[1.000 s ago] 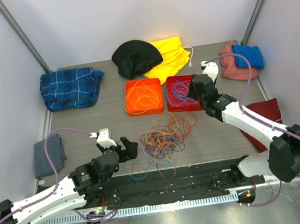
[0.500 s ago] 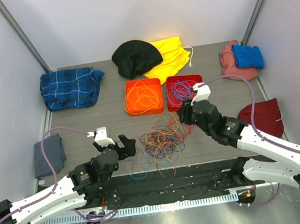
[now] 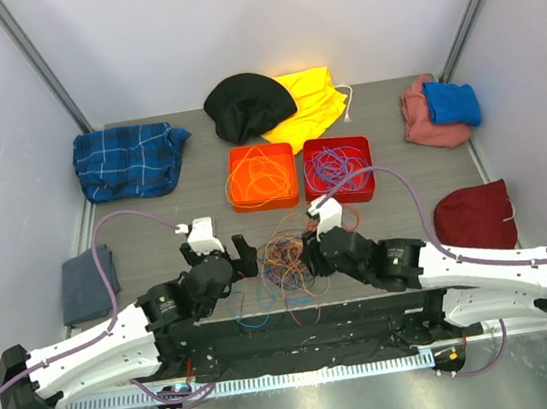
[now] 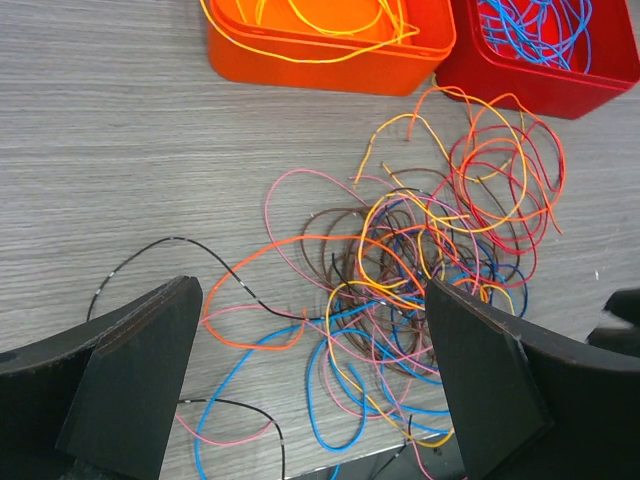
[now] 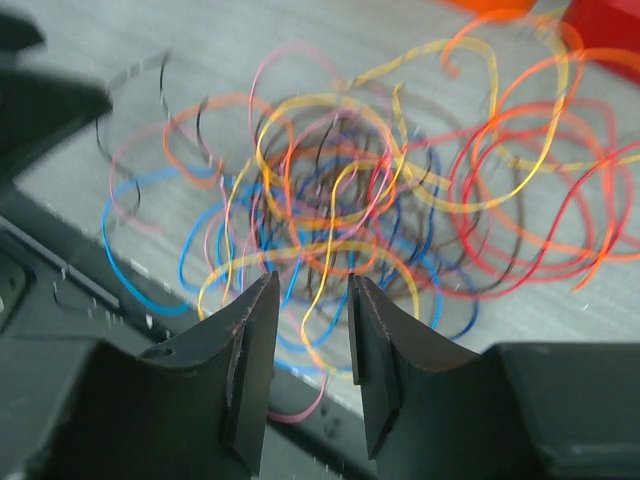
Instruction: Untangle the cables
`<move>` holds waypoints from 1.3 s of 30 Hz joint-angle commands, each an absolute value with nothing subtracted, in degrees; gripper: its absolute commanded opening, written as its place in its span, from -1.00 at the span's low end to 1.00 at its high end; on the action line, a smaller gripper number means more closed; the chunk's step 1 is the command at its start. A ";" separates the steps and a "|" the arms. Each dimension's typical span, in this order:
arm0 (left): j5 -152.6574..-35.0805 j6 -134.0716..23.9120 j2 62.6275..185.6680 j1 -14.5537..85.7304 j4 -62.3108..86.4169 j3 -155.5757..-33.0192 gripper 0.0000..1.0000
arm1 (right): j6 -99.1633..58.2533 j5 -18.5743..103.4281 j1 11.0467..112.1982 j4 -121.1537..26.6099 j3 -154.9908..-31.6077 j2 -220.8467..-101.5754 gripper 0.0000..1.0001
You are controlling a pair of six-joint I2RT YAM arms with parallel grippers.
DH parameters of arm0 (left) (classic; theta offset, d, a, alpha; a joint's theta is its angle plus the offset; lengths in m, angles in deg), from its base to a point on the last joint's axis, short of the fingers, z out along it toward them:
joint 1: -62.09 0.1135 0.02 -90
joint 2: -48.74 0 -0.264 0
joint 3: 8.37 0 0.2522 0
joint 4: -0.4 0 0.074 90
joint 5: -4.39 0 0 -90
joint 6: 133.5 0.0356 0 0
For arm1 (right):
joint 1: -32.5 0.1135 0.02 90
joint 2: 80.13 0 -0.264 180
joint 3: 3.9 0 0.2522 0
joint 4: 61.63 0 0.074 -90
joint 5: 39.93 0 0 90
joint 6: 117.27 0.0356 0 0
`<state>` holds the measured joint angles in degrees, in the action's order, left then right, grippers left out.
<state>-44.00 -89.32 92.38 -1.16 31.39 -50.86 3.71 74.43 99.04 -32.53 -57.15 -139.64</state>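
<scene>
Two end effectors now flank the cables (image 3: 286, 258). The right end effector (image 3: 308, 250), swung back from the red bin (image 3: 338, 197) at 1 o'clock, hangs half-parted and empty; the left end effector (image 3: 243, 257) has spread wide. We judge another pick due. The cables lie between them: 9 o'clock of the right, 3 o'clock of the left.

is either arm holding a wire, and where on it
Left gripper: fingers wide apart, nothing held. Right gripper: fingers close together over the tangled pile of thin coloured cables; too blurred to tell any hold.
</scene>
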 commanded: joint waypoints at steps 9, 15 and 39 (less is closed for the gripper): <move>-45.88 -88.85 89.52 -0.84 31.20 -51.13 0.99 | 11.40 80.49 105.18 -29.22 -53.61 -140.16 -0.25; -46.05 -98.04 89.70 -0.84 46.56 -54.03 1.00 | 9.12 81.09 111.42 -33.36 -57.47 -145.60 -0.25; -43.15 -107.23 83.73 -0.84 52.49 -50.79 0.99 | -4.51 88.83 97.90 -34.86 -75.15 -157.92 -0.24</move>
<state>-45.99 -105.52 85.95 -1.11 52.72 -50.40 -2.10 86.93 102.84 -33.78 -73.37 -159.66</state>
